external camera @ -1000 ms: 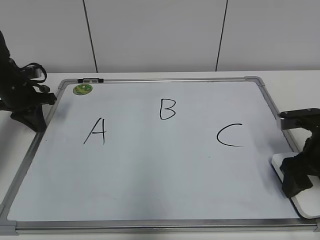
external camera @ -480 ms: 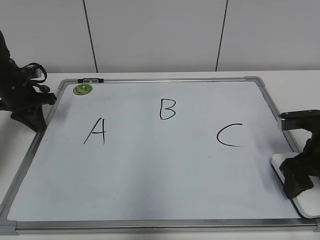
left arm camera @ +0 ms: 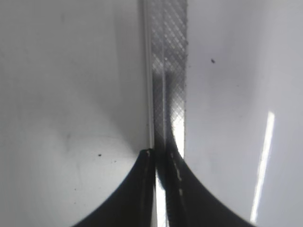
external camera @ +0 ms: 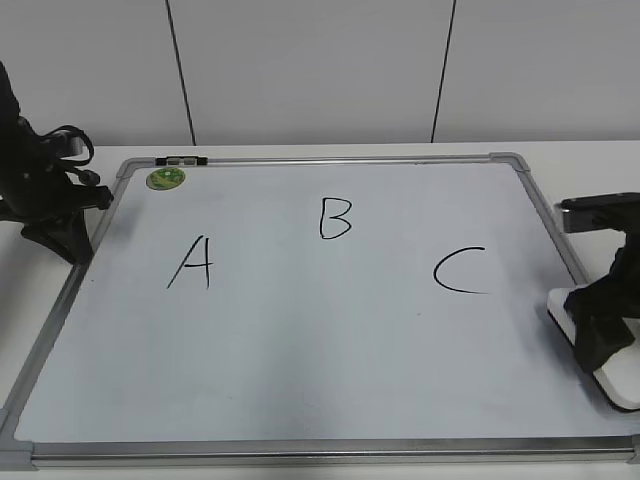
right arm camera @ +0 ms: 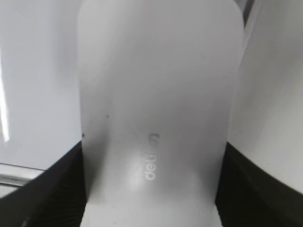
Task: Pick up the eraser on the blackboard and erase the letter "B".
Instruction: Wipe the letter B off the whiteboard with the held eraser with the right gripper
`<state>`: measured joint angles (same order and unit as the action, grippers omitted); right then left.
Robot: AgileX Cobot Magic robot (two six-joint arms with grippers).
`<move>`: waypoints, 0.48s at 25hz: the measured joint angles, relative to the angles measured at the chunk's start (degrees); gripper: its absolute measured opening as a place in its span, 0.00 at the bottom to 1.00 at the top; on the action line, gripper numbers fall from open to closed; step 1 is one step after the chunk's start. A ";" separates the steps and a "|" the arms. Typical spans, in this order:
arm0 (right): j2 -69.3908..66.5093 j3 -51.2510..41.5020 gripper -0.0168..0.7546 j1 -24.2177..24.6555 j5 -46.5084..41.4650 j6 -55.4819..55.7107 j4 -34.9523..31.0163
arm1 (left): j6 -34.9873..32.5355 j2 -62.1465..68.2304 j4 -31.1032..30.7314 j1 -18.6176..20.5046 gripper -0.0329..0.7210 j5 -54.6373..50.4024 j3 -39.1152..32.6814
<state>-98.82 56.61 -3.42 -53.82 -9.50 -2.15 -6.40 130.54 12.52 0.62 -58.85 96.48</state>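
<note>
The eraser (external camera: 618, 386), a white rounded block, is at the right edge of the blackboard (external camera: 300, 340), held between my right gripper's (external camera: 600, 335) black fingers. In the right wrist view the eraser (right arm camera: 156, 94) fills the middle, with small grey lettering on top, and the right gripper (right arm camera: 152, 151) presses on both its sides. The letter "B" (external camera: 335, 218) stands in black at the board's upper middle, far left of the eraser. My left gripper (external camera: 62, 240) is shut and empty at the board's left edge. In the left wrist view its tips (left arm camera: 161, 153) are over the board's frame (left arm camera: 168, 71).
A black "A" (external camera: 192, 263) is left of the "B" and a black "C" (external camera: 458, 270) lies between the "B" and the eraser. A round green magnet (external camera: 165, 179) sits at the board's top left. A white wall stands behind the table.
My right gripper and the eraser have risen a little and shifted slightly away from the board's near corner. The left arm has not moved.
</note>
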 joint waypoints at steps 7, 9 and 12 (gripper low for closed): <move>-0.10 9.82 0.71 -5.03 -4.74 0.00 0.10 | 0.00 0.00 0.00 0.00 0.09 0.00 0.00; -0.23 13.30 0.71 -7.05 -5.31 0.00 0.10 | 0.00 0.00 0.00 0.00 0.09 0.00 0.00; -0.49 18.64 0.71 -9.78 -5.65 0.00 0.10 | 0.00 0.00 0.00 0.00 0.09 0.00 0.00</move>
<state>-99.31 75.25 -13.20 -59.47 -9.50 -2.05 -6.40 130.54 12.52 0.62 -58.85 96.48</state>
